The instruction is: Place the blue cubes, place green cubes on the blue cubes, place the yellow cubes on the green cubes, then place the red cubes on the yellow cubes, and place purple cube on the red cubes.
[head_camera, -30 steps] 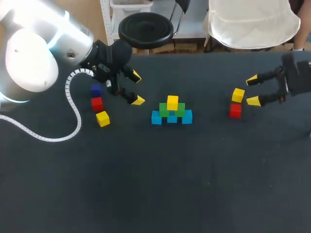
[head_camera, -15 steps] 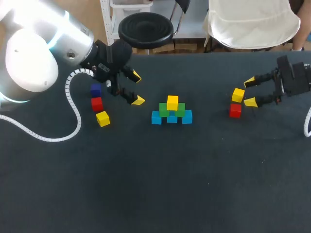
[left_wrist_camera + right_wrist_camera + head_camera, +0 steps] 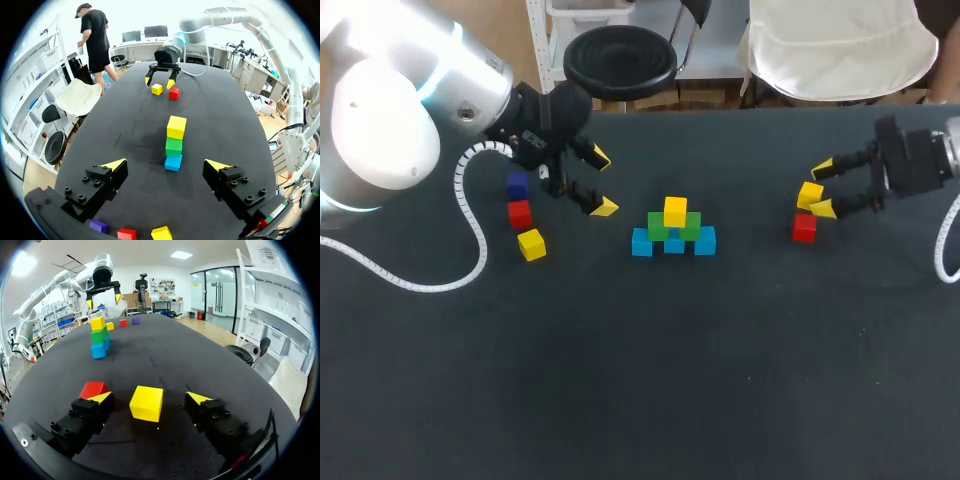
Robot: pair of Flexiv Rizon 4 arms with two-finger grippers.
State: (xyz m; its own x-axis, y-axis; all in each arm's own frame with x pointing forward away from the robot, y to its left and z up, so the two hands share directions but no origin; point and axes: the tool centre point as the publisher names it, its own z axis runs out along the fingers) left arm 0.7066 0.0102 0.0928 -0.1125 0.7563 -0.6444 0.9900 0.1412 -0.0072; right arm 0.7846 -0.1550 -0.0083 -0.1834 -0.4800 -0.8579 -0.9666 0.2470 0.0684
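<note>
Stacked: three blue cubes [image 3: 641, 243], two green cubes [image 3: 658, 226], one yellow cube [image 3: 675, 211]. At their 9 o'clock lie one purple cube [image 3: 517, 185], one red cube [image 3: 520, 214] and one yellow [image 3: 531, 244]; at 3 o'clock, one yellow [image 3: 809, 195] and one red [image 3: 804, 228]. The left gripper [image 3: 603, 182] and right gripper [image 3: 822, 188] spread wide, gripping nothing.

The table [image 3: 640, 380] holds 3 blue cubes [image 3: 641, 243], 2 green cubes [image 3: 658, 227], 3 yellow cubes [image 3: 531, 244], 2 red cubes [image 3: 520, 213] and 1 purple cube [image 3: 517, 185], 11 in all.
</note>
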